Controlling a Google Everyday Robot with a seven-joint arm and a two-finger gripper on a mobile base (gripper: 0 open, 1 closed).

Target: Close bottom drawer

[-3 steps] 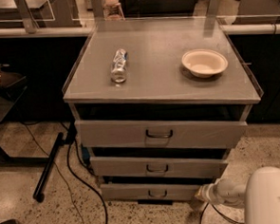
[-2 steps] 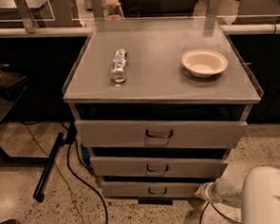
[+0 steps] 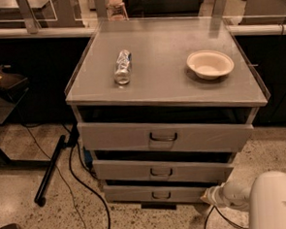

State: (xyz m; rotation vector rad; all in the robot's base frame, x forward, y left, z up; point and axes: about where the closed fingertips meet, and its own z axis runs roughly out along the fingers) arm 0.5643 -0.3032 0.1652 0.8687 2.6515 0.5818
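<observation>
Cables (image 3: pixel 91 187) come first on the left, black ones lying on the floor beside a black pole (image 3: pixel 49 173). They run close to the left foot of the cabinet (image 3: pixel 166 93). I think they are safe if the cabinet does not slide when I push.

On top of the cabinet a crushed bottle (image 3: pixel 122 66) lies on its side. If I push too hard, the cabinet may shake and the bottle could roll off.

Down low is the bottom drawer (image 3: pixel 138 193), the one with the thinnest front and a small loop handle (image 3: pixel 161 195). It sits right under the middle drawer (image 3: pixel 136 169), near the floor. It looks pulled out a little, with a dark gap above its front, so I think the job is not done yet.

A bowl (image 3: pixel 210 63) sits on the right side of the top. A big bump could make it slide too.

My gripper (image 3: pixel 207 196) is at the right end of the bottom drawer's front, touching it or just beside it. I cannot tell if it is wide or narrow. This is my biggest worry. A push at one end may turn the drawer crooked, and then it could stick. The gripper could also slip off that corner and miss the front. My white arm (image 3: pixel 279 200) is low on the right, so I would push slowly and straight.
</observation>
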